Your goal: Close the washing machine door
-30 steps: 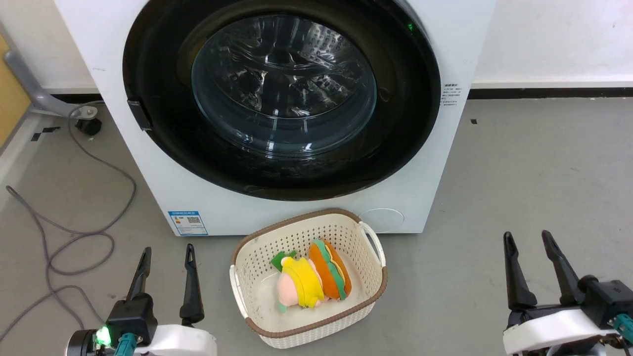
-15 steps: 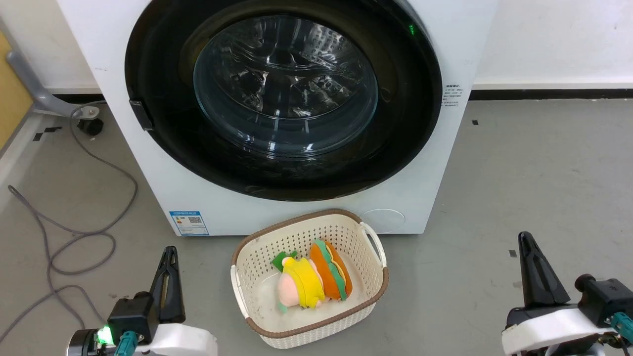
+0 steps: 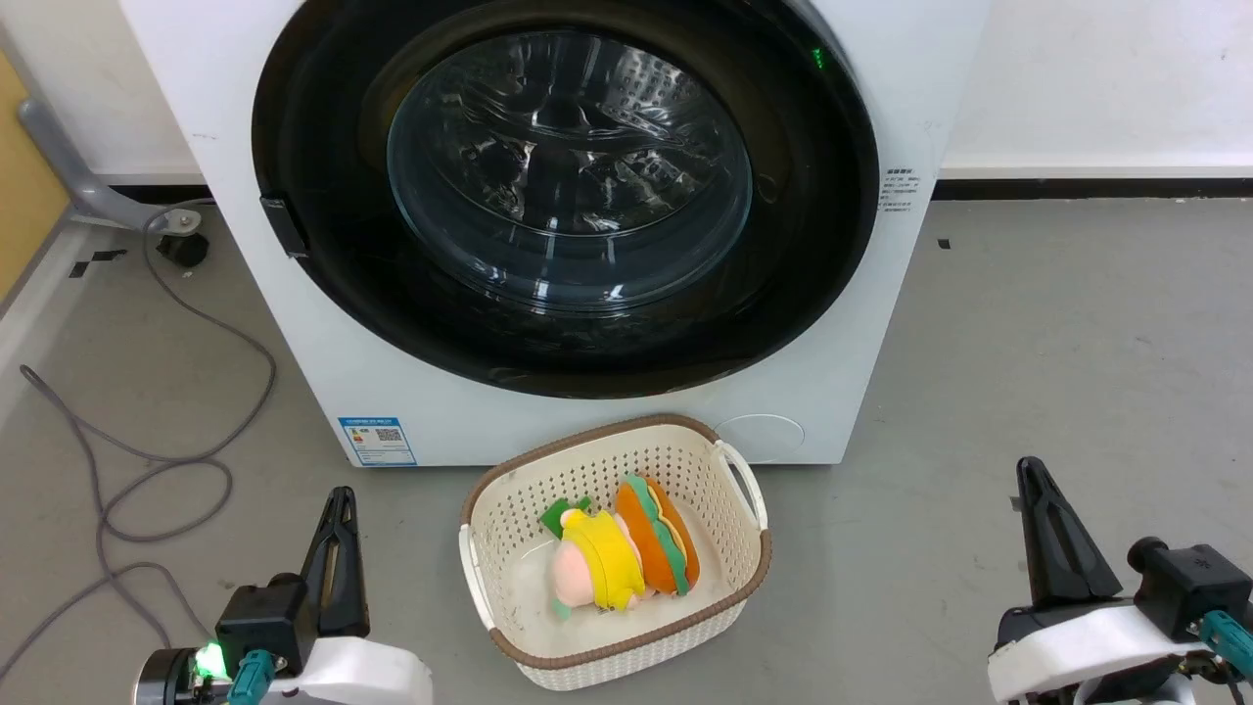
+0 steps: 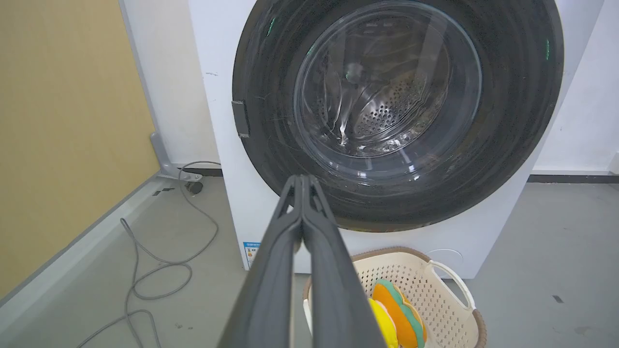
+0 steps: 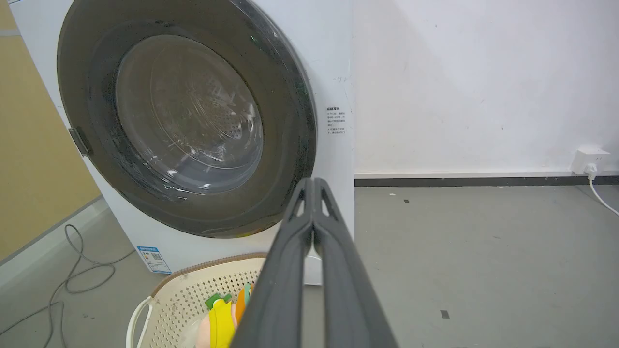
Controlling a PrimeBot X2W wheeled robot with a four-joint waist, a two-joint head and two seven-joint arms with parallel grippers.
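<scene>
My left gripper (image 3: 340, 501): 2 long dark-grey fingers (image 3: 336, 573) tapering to points. Behind them a black block (image 3: 259, 622) w/ green light (image 3: 206, 664) & teal connector (image 3: 251, 676), then a rounded white shell (image 3: 367, 676). My right gripper (image 3: 1030, 472): same fingers, black boxy module (image 3: 1189, 587) beside them, teal plug (image 3: 1229, 638), white casing (image 3: 1077, 636) behind. Small cut-outs near the fingertips (image 5: 306, 186).

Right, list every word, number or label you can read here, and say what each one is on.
Blue label, lower left of the washing machine front: a code square and print, too small to read.
Black print block on the white front, right of the washing machine door: several lines, too blurred to read.
Basket: no text.
Nothing can be quoted.
</scene>
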